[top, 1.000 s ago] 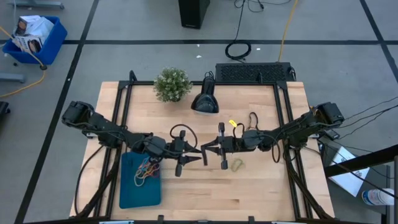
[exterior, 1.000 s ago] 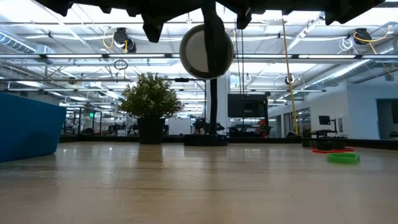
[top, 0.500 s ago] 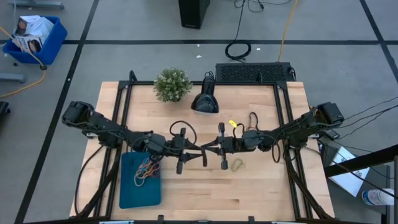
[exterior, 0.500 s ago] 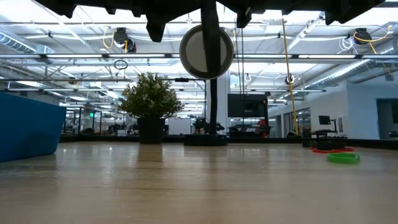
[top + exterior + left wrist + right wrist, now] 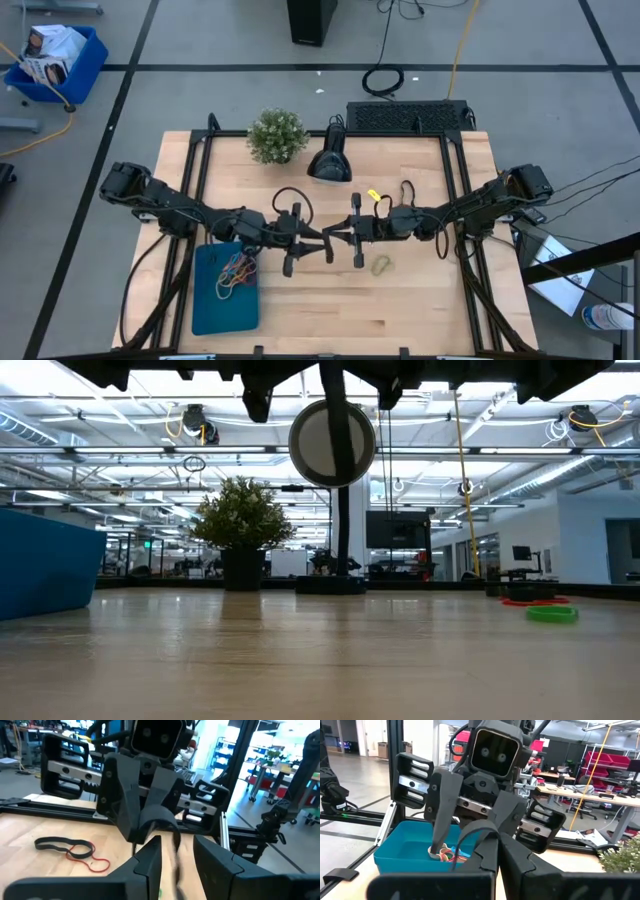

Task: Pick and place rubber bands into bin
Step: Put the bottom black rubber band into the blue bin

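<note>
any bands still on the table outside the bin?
Yes, the high view shows rubber bands lying on the table near the right gripper, outside the bin.

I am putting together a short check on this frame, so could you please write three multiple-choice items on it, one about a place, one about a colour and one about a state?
1. Where does the bin lie on the table in the high view?
A. Picture's lower left part
B. Far right corner
C. Beside the plant

2. What colour is the rubber band nearest the low camera?
A. White
B. Green
C. Purple

3. How does the left gripper stand?
A. Inside the bin
B. Flat on the floor
C. Above mid-table, facing the right gripper

Answers:
1 A, the teal tray sits under the left arm.
2 B, the green rubber band lies before a red one.
3 C, both grippers meet nose to nose mid-table.
</note>
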Controlling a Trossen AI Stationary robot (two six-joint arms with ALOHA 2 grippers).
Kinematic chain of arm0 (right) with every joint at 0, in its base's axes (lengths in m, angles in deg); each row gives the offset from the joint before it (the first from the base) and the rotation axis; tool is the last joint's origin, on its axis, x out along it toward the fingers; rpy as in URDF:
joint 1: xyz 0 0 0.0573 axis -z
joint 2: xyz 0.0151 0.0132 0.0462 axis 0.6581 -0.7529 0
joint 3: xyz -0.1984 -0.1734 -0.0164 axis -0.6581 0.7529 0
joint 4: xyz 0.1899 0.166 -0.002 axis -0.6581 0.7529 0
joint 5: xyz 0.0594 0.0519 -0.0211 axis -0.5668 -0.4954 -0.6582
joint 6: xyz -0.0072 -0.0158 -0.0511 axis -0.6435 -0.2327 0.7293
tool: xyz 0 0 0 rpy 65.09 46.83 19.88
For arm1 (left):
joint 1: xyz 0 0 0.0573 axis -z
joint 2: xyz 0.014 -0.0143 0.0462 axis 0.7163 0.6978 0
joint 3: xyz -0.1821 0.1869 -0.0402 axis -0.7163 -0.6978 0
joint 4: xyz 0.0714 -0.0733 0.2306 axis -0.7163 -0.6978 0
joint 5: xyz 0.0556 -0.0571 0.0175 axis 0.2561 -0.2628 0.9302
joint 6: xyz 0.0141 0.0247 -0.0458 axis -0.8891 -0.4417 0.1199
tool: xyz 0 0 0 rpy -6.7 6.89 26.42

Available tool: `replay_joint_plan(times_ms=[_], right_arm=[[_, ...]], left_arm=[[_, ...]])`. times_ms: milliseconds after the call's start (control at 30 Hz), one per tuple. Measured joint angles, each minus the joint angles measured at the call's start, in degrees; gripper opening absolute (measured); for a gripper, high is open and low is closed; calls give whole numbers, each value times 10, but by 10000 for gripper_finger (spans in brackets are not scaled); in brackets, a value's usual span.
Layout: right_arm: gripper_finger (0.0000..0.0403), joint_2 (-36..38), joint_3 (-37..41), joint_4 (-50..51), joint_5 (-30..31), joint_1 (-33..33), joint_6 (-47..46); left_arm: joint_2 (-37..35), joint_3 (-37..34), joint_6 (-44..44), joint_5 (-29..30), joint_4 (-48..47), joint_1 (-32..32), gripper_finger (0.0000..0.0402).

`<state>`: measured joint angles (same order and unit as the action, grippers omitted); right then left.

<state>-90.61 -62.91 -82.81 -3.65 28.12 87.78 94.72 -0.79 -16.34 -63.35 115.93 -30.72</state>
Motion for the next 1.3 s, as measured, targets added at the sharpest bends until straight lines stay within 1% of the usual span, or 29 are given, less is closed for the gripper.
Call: replay_joint_plan(times_ms=[167, 367, 467, 633, 700, 767, 900, 933, 1067, 1200, 1300], right_arm=[[0, 0, 0, 0, 0, 1, 0], [0, 0, 0, -4, 0, 1, 1], [0, 0, 0, 1, 0, 1, 1], [0, 0, 0, 10, 0, 1, -1], [0, 0, 0, 10, 0, 1, -1], [0, 0, 0, 11, 0, 1, -1], [0, 0, 0, 13, 0, 1, -1], [0, 0, 0, 13, -1, 1, -1], [5, 0, 0, 13, -4, -1, -1], [23, 0, 0, 13, -3, -2, -1], [41, 0, 0, 17, -3, -2, -2]], left_arm=[[3, 0, 9, 1, 1, 0, 120], [39, 8, 9, 13, 18, -2, 120], [57, 20, 9, 13, 14, -2, 120], [60, 26, 9, 3, 13, -2, 118], [60, 26, 9, 0, 10, -2, 108], [59, 26, 9, -7, 8, -2, 87], [59, 26, -3, -21, -4, -2, 23], [59, 26, -4, -21, -4, -2, 13], [59, 26, -2, -21, -6, -2, 13], [59, 26, -2, -28, -7, -2, 6], [59, 26, -1, -32, -8, -2, 13]])
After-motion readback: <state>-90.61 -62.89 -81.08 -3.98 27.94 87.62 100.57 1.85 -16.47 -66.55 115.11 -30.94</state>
